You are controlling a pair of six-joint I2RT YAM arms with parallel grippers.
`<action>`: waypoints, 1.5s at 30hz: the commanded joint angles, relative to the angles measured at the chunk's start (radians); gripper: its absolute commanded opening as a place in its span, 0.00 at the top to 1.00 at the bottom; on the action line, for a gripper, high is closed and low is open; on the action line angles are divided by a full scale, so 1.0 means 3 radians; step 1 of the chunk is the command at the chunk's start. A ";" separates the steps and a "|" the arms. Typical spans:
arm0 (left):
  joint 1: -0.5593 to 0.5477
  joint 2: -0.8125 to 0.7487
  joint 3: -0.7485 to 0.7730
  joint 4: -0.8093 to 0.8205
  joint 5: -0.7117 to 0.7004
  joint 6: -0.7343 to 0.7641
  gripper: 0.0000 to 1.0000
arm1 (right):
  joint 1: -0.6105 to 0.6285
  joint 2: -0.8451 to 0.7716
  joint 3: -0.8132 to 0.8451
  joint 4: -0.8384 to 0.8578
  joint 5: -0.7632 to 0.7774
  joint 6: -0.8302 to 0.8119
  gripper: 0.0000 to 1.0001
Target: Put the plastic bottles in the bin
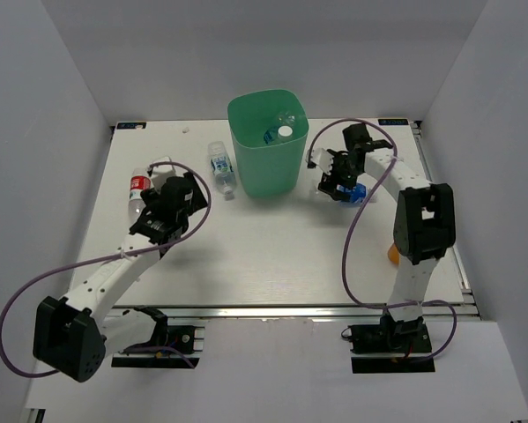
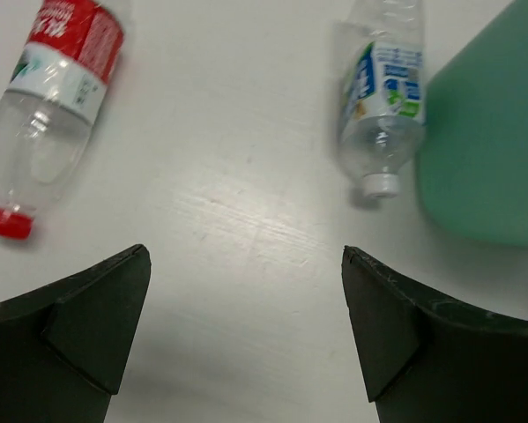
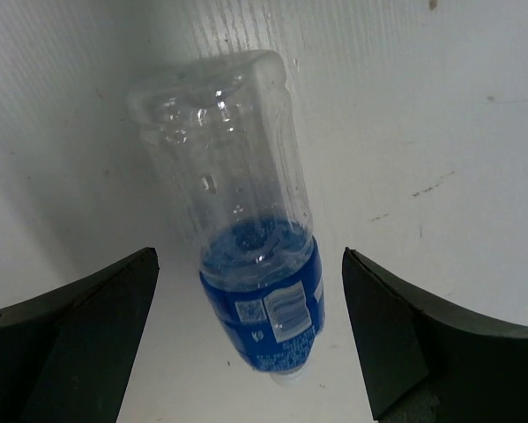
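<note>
The mint-green bin [image 1: 265, 167] stands at the back middle, with a clear bottle [image 1: 281, 129] inside. A blue-label bottle [image 1: 220, 168] lies just left of the bin, and a red-label bottle [image 1: 138, 189] lies further left. My left gripper [image 1: 164, 206] is open and empty above the table; its wrist view shows the red-label bottle [image 2: 48, 106], the blue-label bottle [image 2: 382, 101] and the bin [image 2: 488, 150] ahead. My right gripper [image 1: 341, 183] is open right of the bin. Another blue-label bottle [image 3: 250, 238] lies between its jaws [image 1: 357, 193], untouched. An orange bottle [image 1: 392, 253] peeks from behind the right arm.
White walls enclose the table on the left, back and right. Purple cables loop from both arms over the table. The right arm's upper link [image 1: 424, 220] stands near the table's right edge.
</note>
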 commanded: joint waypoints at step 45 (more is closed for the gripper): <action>0.0080 -0.0406 -0.0437 -0.0088 -0.0387 -0.0516 0.02 | 0.0534 -0.0273 0.1292 0.3299 -0.0740 0.3538 0.57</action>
